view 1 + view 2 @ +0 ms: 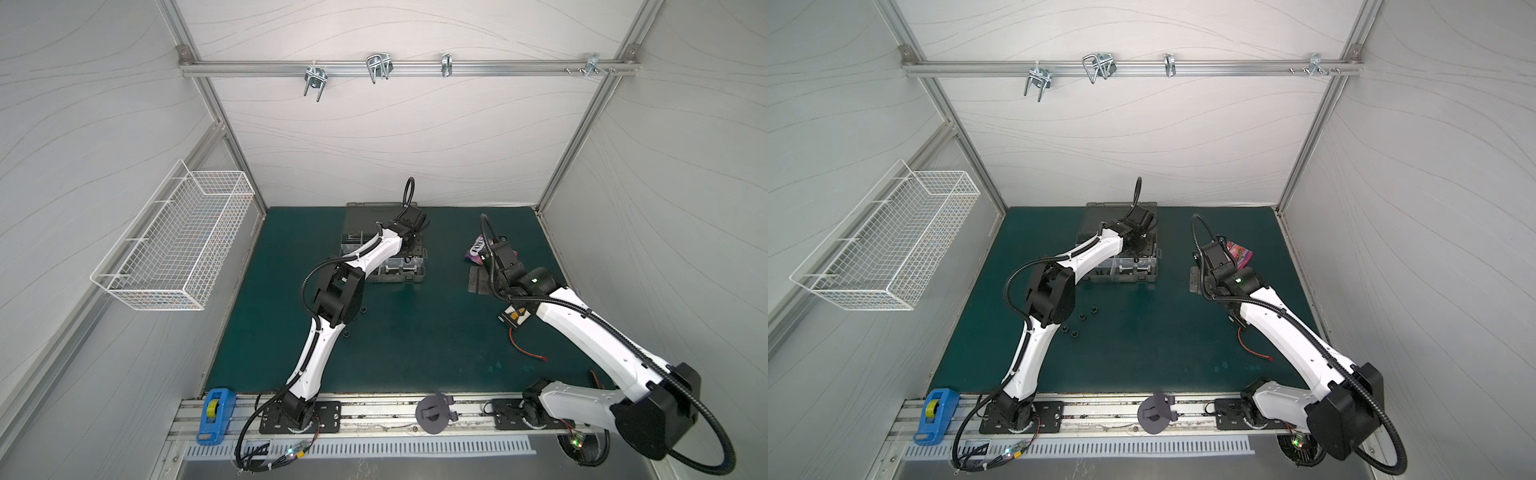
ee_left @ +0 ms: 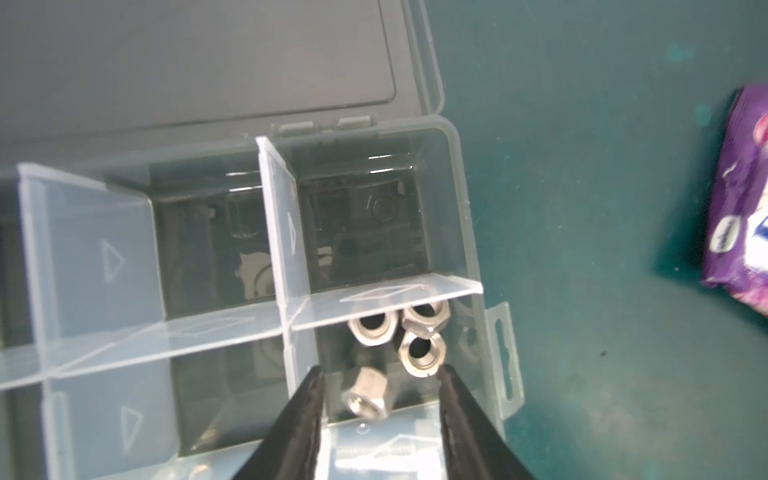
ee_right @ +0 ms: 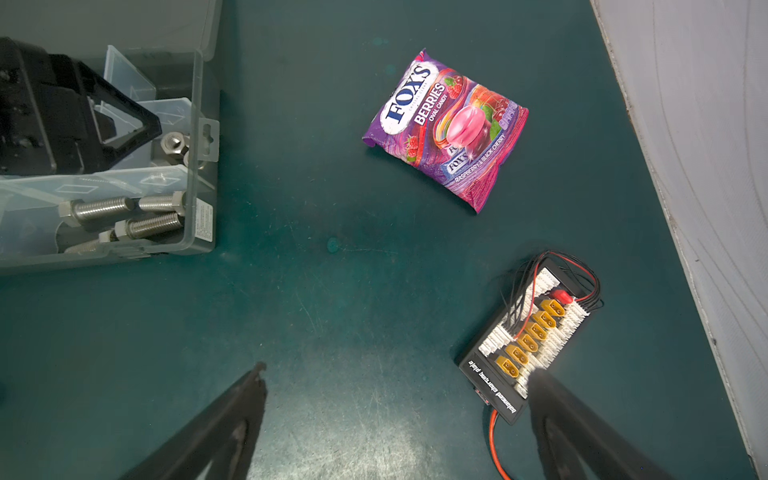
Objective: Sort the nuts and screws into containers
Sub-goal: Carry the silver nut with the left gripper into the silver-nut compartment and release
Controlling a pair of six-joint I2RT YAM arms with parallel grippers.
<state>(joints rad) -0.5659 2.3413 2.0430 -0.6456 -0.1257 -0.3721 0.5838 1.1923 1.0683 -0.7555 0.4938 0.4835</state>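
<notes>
The grey organizer case [image 1: 365, 216] lies open at the back of the green mat, its containers split by clear dividers [image 2: 286, 232]. My left gripper [image 2: 381, 370] hangs over the middle compartment at the case's right end, jaws apart. A silver nut [image 2: 368, 392] lies loose beneath them, touching neither finger, with three more silver nuts [image 2: 422, 353] beside it. Silver hex-head screws [image 3: 99, 208] fill the neighbouring compartment. Several small black nuts [image 1: 1084, 316] lie on the mat near the left arm's elbow. My right gripper [image 3: 397, 370] is open over bare mat, to the right of the case.
A purple candy bag [image 3: 446, 129] and a black charging board [image 3: 532, 336] with red wires lie on the mat near the right gripper. A white wire basket [image 1: 174, 241] hangs on the left wall. A blue tape dispenser [image 1: 216, 413] sits on the front rail.
</notes>
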